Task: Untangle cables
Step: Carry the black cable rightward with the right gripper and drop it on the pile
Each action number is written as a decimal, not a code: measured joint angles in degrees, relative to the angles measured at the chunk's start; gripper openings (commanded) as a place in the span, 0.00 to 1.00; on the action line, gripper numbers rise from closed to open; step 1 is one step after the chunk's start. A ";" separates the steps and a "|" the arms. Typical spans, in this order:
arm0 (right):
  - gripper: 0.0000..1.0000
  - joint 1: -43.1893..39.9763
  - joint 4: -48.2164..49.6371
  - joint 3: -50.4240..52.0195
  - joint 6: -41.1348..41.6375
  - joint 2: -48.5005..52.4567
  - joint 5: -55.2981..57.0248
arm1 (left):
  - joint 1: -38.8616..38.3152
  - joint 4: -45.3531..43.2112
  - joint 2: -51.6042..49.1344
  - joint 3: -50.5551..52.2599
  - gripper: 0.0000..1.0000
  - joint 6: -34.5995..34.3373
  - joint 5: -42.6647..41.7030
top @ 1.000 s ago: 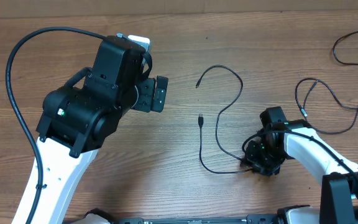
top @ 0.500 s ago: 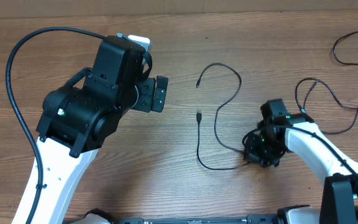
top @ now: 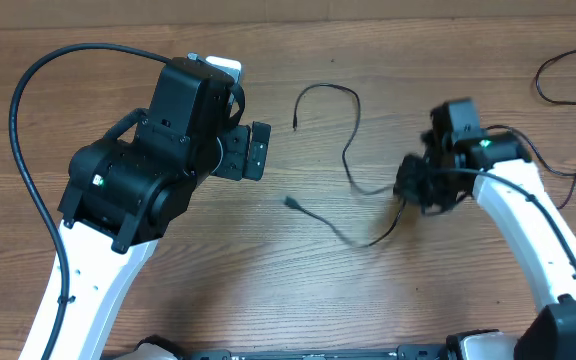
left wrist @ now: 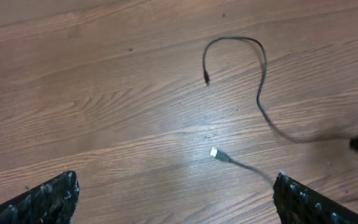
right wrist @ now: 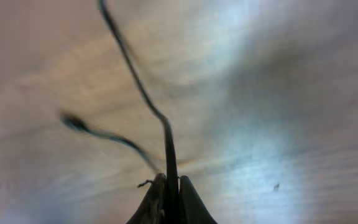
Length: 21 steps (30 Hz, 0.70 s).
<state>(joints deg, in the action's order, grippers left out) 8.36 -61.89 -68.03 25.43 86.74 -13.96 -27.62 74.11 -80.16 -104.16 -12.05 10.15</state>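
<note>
The right end effector (top: 408, 193) is shut on a cable (top: 348, 160), pinching it partway along. In the right wrist view the cord (right wrist: 143, 93) runs straight out from between the closed tips (right wrist: 169, 194). The left end effector (left wrist: 174, 180) hangs wide with nothing between its jaws, well left of the right end effector.

Progress looks partial. This cable appears free of the others: no cord crosses it, and both of its ends are loose. The other cables (top: 539, 80) lie to the right of the right end effector, at the edge of the overhead view. Whether they are knotted cannot be told, so they probably remain to be sorted.

The held cable has no single long axis. From the grip, two strands trail left across the surface (top: 298, 290). The far strand curves away and hooks over, ending in a black plug (left wrist: 207, 79) that points back toward the robot. The near strand sags, blurred, to a silver plug (left wrist: 214, 152) pointing left, the leftmost point of the cable.
</note>
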 measured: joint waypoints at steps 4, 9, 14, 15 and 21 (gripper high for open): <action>0.04 -0.02 -1.51 -8.66 0.00 0.00 6.97 | 0.00 0.02 0.00 0.00 1.00 0.00 0.00; 0.04 -0.44 -3.32 -18.10 -0.07 0.00 17.09 | 0.00 0.00 0.00 0.00 1.00 0.00 0.00; 0.04 -2.95 -2.29 -24.35 -0.04 -0.02 28.28 | 0.00 0.00 -0.02 0.00 0.99 0.00 0.00; 0.04 -3.85 -1.90 -24.83 -0.04 -0.02 30.25 | 0.00 -0.02 0.00 0.00 1.00 0.00 0.00; 0.04 -14.14 -0.90 -25.09 0.24 0.00 38.25 | 0.00 -0.02 -0.02 0.00 1.00 0.00 0.00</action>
<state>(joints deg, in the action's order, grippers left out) -5.78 -62.78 -93.12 25.67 86.74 24.29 -27.62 74.08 -80.18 -104.16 -12.05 10.15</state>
